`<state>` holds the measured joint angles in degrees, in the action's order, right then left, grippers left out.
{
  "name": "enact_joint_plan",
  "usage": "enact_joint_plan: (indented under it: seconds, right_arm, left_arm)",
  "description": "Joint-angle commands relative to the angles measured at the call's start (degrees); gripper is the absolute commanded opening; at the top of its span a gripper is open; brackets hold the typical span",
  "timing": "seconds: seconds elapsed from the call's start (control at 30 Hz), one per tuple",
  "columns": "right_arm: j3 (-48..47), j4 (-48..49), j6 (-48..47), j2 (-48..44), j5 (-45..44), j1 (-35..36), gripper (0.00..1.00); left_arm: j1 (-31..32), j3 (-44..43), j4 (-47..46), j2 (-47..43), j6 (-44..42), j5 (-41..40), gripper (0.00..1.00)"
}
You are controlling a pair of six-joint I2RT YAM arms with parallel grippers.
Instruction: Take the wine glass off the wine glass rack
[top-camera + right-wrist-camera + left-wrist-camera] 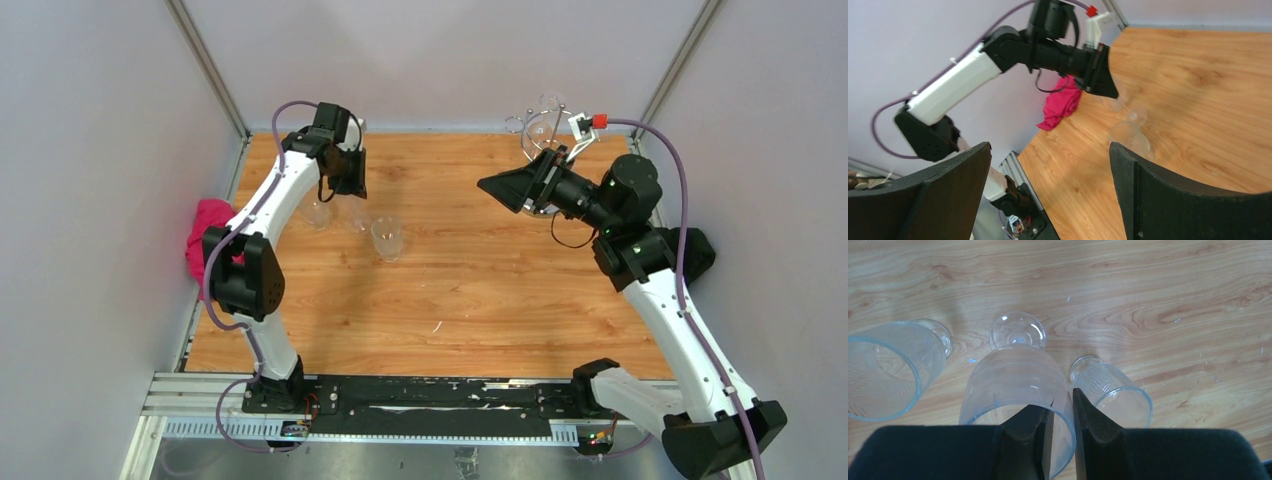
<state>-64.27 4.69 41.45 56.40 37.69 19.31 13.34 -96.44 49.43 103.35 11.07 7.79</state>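
The left tool [1060, 407] is clamped on the rim of a wine glass [1015, 377], one finger inside the bowl and one outside; the glass hangs foot-down a little above the table [1158, 285], with another glass [883, 367] on one side and a third glass [1113, 390] on the other; the wine glass rack [543, 128] stands well apart at the far right edge, partly hidden behind the right arm's wrist; the right tool [1048, 150] hangs above the table, fingers wide apart, nothing between them; a pink cloth [205, 235] lies at the left edge.
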Motion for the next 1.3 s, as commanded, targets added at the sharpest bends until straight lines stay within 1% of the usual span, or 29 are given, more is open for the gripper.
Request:
enact_joint_plan:
  seconds: [0.0,0.5,0.8,1.27]
  right_arm:
    - [-0.6,-8.37,-5.84,-0.04,-3.54,-0.81,0.92]
    - [-0.22,-8.34,-5.9,0.36,-3.86,-0.85,0.92]
    - [0.1,-7.94,-5.67,0.63,-3.77,-0.85,0.92]
    - [0.68,-7.76,-5.54,0.66,-3.73,-0.85,0.92]
  left_arm:
    - [0.59,-0.66,-0.39,0.39,-0.53,-0.72,0.0]
    - [0.81,2.19,-0.55,1.74,-0.87,-1.73,0.0]
    - [0.81,2.49,-0.56,2.37,-0.96,-1.81,0.0]
    - [0.89,4.47,-0.48,1.36,-0.69,-2.51,0.0]
